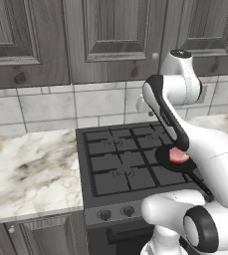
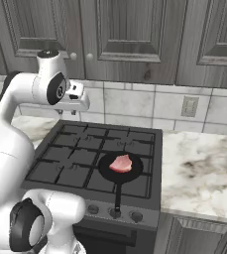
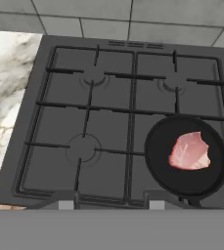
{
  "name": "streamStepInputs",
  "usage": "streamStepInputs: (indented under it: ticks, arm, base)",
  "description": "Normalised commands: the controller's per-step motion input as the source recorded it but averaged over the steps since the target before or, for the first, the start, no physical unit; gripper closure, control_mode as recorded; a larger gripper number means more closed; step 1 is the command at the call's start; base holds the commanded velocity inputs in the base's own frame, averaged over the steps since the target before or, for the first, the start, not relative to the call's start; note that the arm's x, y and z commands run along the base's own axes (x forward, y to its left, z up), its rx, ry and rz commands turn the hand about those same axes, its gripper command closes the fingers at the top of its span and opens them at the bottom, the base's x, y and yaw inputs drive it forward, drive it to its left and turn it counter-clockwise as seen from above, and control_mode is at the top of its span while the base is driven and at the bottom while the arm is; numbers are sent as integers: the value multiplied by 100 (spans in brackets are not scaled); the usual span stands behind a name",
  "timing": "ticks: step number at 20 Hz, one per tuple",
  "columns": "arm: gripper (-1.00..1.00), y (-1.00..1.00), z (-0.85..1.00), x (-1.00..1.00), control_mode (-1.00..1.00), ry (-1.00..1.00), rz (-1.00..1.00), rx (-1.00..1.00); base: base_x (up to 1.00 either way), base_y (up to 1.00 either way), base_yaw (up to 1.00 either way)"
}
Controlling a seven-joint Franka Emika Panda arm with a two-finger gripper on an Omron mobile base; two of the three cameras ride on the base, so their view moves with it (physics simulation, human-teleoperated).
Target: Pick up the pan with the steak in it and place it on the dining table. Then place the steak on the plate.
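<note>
1. Black and matte, the pan (image 2: 120,167) sits on the front right burner of the stove (image 3: 108,97), with its flat bottom resting on the grate. This is a normal cooking place, so the pan is stable there and it is easy to reach from the front.
2. The steak (image 3: 190,151) lies inside the pan, a little toward the middle, pink with paler patches. It touches the bottom of the pan and does not hang over the rim.
3. The thin handle (image 2: 117,199) is the long axis of the pan. In the right base view it points straight toward the front edge of the stove, near the knobs (image 2: 114,213), which means toward the robot. I think this is helpful, because the handle is the natural part to grasp.
4. The gripper (image 2: 78,102) hangs high above the front middle part of the stove, well apart from the pan. It holds nothing. From the pictures I cannot tell if its fingers are spread or closed, because they are too small in the base views and hardly seen in the hand view.
5. The hand camera looks down on the whole stove, with the pan at the lower right of its view. My judgement is that the arm is only at the start of the approach and the pick-up is not yet begun.
6. A marble counter (image 1: 26,169) is on both sides of the stove.
</note>
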Motion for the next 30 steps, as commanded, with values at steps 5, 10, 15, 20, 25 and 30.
streamStepInputs:
  ticks: [5,10,15,20,25,30]
  arm:
    - [-100,-8,-1,-27,-100,-7,0,1]
    - [-100,-61,-20,-49,-100,-11,-1,5]
    - [-100,-82,-31,-51,-100,-10,-1,8]
    - [-100,-77,-35,-29,-100,-2,-2,5]
    - [-100,-60,-36,-12,-100,0,-2,1]
    - [-100,-22,-29,-4,-100,1,0,-1]
  base:
    - [0,0,0]
    - [0,0,0]
    - [0,0,0]
    - [0,0,0]
    - [0,0,0]
    - [0,0,0]
